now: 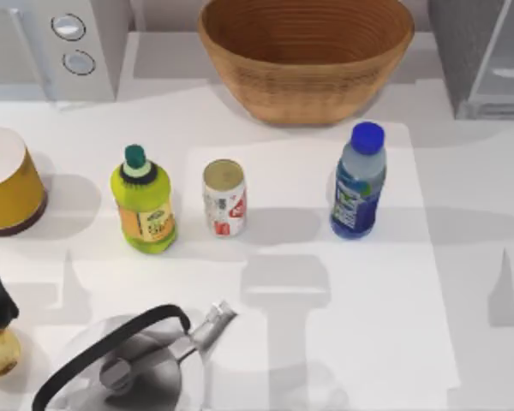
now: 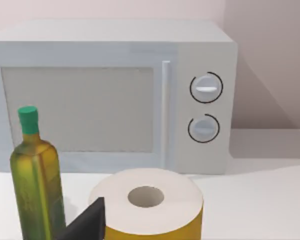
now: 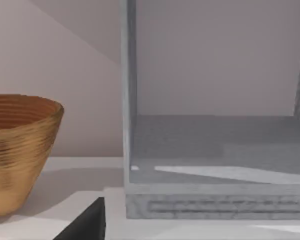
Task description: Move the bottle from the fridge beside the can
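The clear bottle point(image 1: 358, 184) with a blue cap stands upright on the white mat, out on the table in front of the fridge point(image 1: 480, 56). The silver can point(image 1: 224, 198) with a red and white label stands upright to the bottle's left, with a gap between them. In the right wrist view the fridge point(image 3: 215, 200) is open and its inner floor is bare. A dark part of my right gripper point(image 3: 87, 225) shows low in that view, pointing at the fridge. A dark part of my left gripper point(image 2: 87, 225) sits near the yellow roll.
A wicker basket point(image 1: 305, 51) stands at the back middle and a white microwave point(image 1: 56, 47) at the back left. A yellow-green bottle point(image 1: 143, 201) stands left of the can, a yellow roll point(image 1: 7, 180) at the far left. A kettle point(image 1: 133, 364) is at the front. An olive-oil bottle point(image 2: 36, 185) stands near the roll.
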